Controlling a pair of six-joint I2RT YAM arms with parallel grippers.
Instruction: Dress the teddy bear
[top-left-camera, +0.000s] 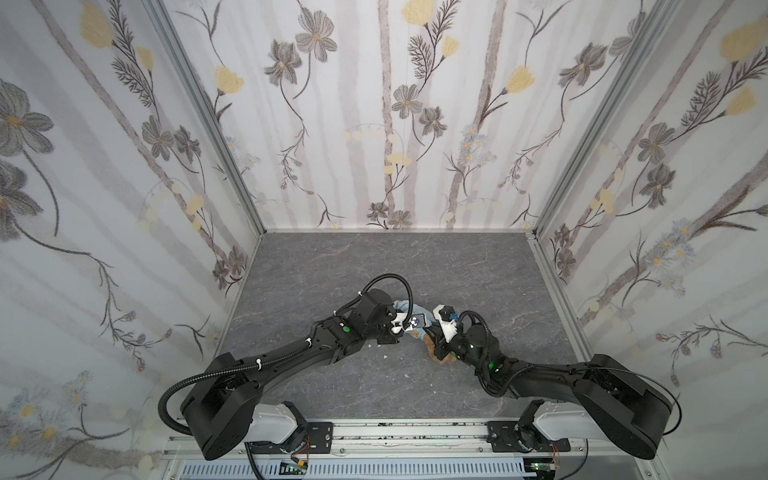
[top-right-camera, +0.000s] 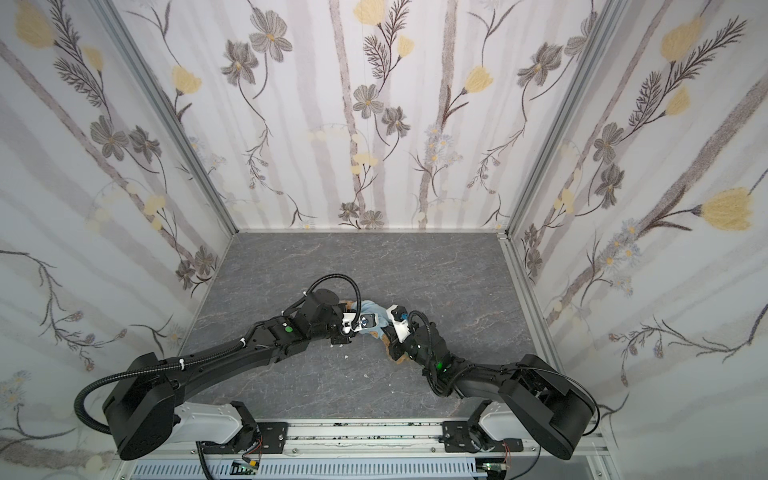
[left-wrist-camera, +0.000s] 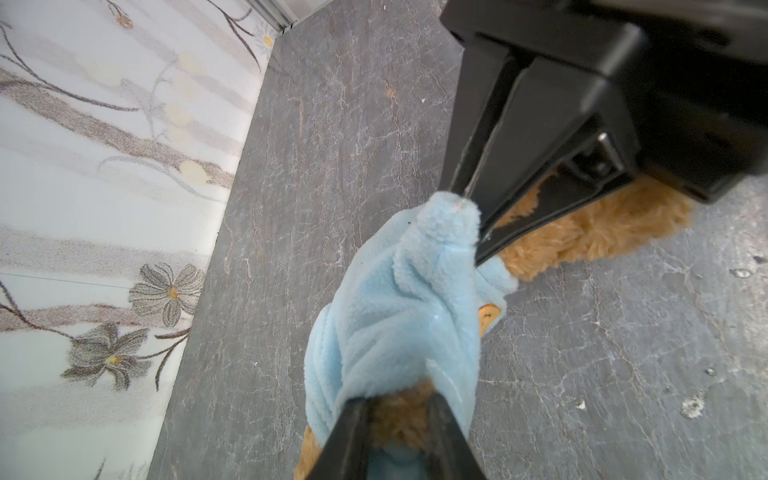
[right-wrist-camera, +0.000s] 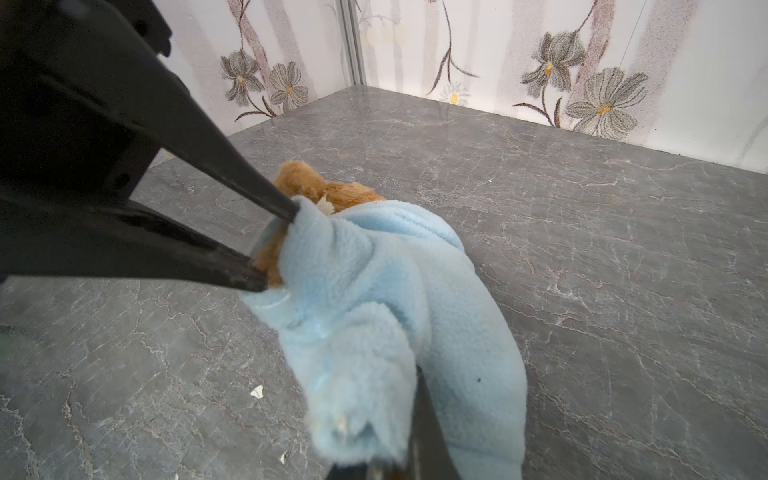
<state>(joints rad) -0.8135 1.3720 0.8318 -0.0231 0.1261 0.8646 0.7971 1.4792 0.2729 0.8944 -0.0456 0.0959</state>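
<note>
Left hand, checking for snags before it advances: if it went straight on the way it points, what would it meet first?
Probably the teddy bear: its brown fur sits right between the tips of the left hand, at the opening of the light-blue top. Beyond that, the top hides the depth.

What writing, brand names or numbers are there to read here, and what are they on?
None can be read.
The teddy bear and the light-blue top show no lettering.
Any print on the small circuit board at the front rail is too small to read.
</note>
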